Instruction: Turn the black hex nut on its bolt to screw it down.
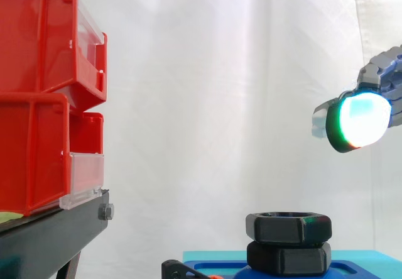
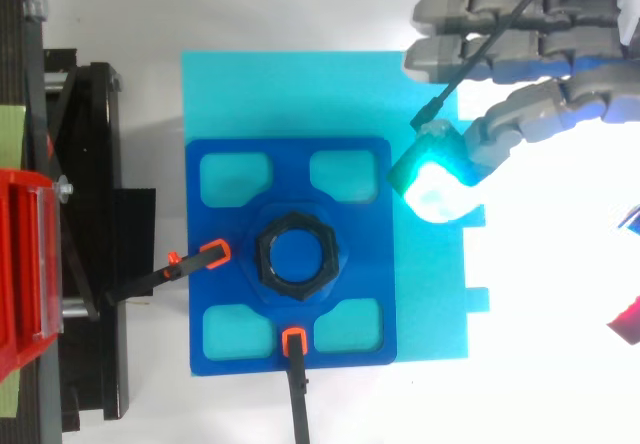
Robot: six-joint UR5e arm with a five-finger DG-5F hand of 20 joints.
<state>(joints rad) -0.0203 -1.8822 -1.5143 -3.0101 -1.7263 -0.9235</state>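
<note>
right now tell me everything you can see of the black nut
The nut is matt black, plastic by its look, six-sided, with a wide round bore through which blue shows from above. It sits level on a second black hex piece of about the same width. It stands at the middle of the blue plate, between four cut-outs. Only the piece under it touches it; the hand is open, higher up and off toward the views' right, well apart.
</note>
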